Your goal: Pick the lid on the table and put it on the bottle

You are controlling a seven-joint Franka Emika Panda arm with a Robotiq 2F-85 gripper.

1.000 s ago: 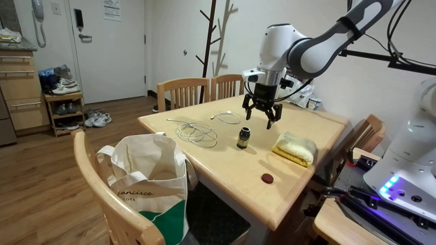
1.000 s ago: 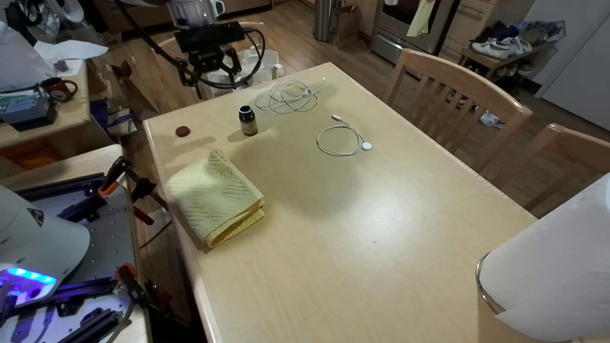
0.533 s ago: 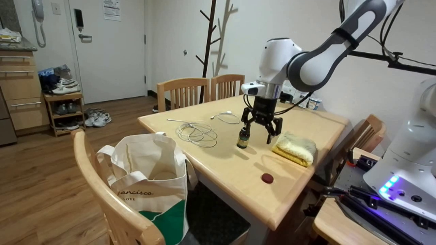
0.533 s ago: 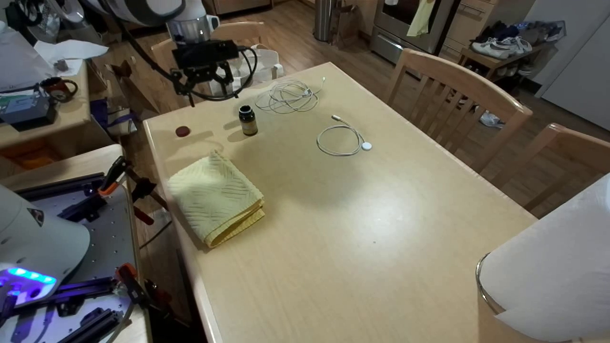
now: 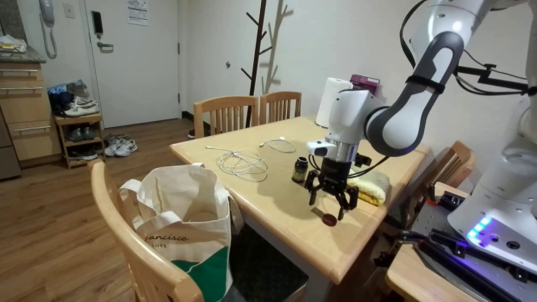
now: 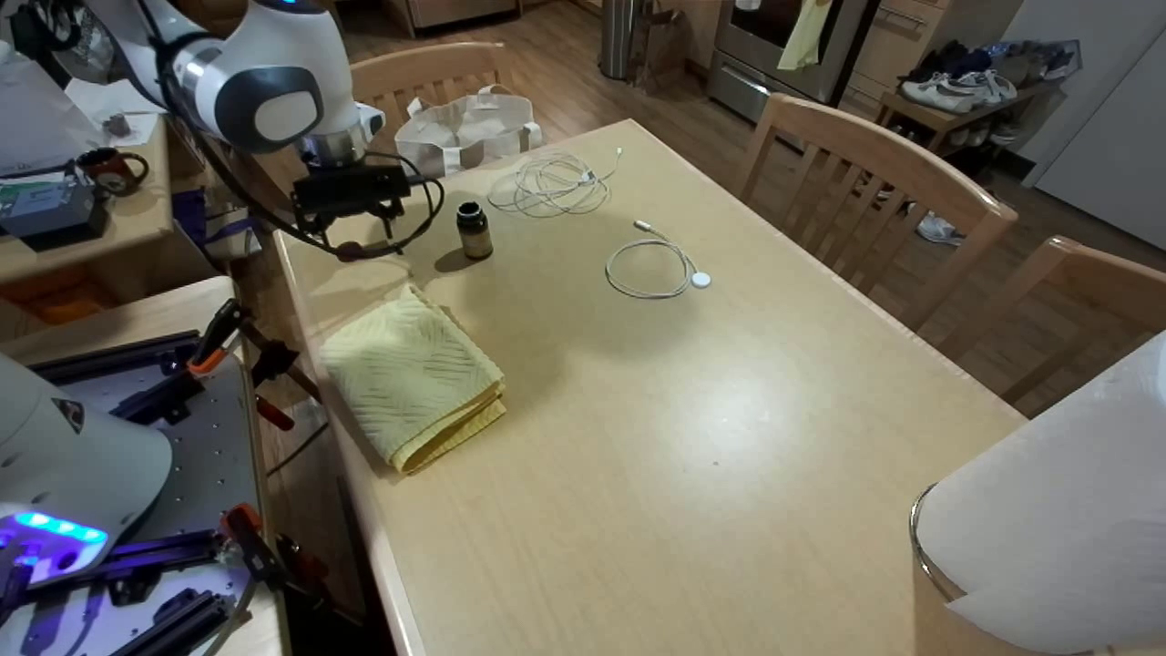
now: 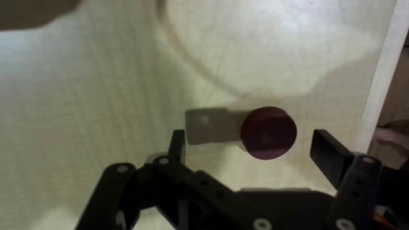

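While the bottle (image 5: 299, 171) stands open, inside hidden, lid (image 7: 268, 133) apart, tote (image 5: 203, 235) gaping

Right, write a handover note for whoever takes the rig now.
End effector: open, holding nothing, close to the lid.
Lid: flat on the table; in the wrist view it shows between the jaws, off-centre.
Bottle: upright and uncapped on the same table.
Done: end effector is near the lid; nothing gripped yet.
Left: grip the lid, lift it, set it on the bottle.
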